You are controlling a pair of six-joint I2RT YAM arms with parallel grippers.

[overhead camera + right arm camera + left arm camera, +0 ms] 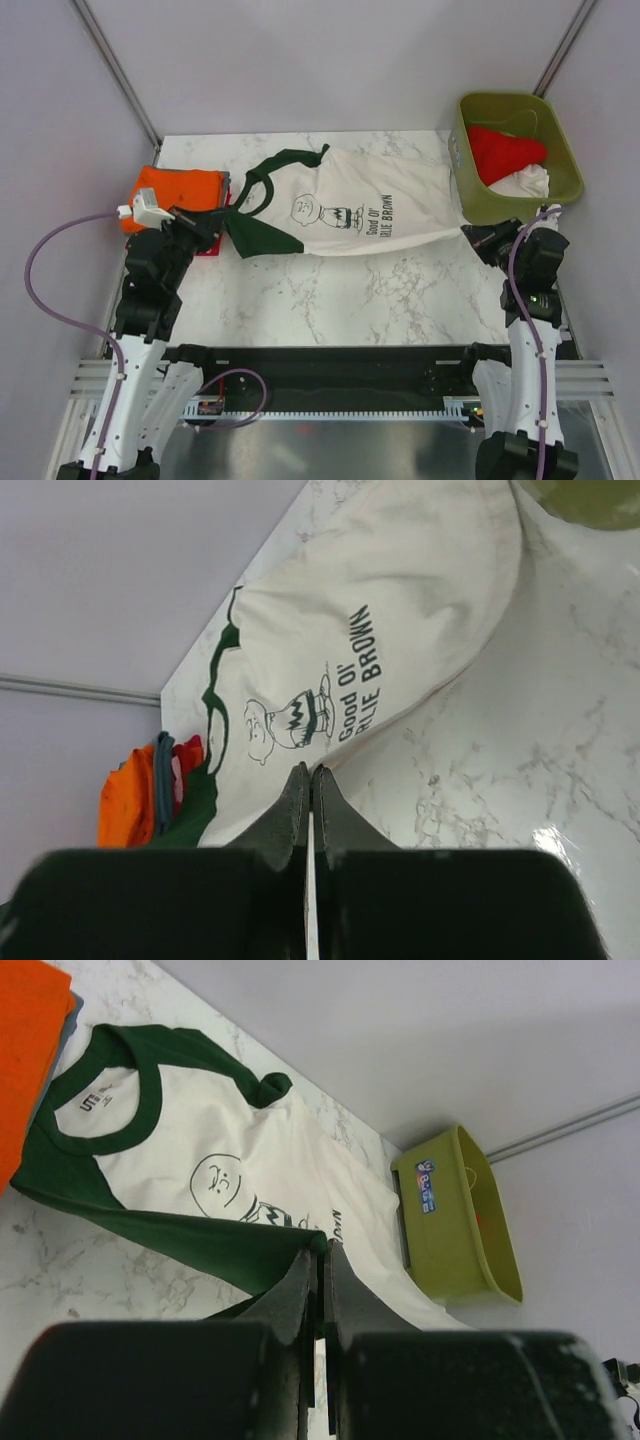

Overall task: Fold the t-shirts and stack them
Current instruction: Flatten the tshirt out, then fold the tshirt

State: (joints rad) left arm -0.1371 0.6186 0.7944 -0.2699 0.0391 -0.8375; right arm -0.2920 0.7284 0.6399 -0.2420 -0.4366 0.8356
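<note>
A cream t-shirt (370,205) with dark green sleeves and a Charlie Brown print lies spread sideways across the marble table, collar to the left. My left gripper (218,225) is shut on the near green sleeve (200,1245), and the fabric meets its fingertips in the left wrist view (325,1248). My right gripper (470,236) is shut on the shirt's near hem corner, where the cream edge runs into its tips (310,770). The near edge of the shirt is drawn taut between them. A folded stack topped by an orange t-shirt (175,188) sits at the left edge.
An olive-green plastic bin (570,165) stands at the back right, holding a red t-shirt (505,150) and a white one (525,182). Bare marble table (350,290) lies between the cream shirt and the arms' bases. Grey walls enclose the table's back and sides.
</note>
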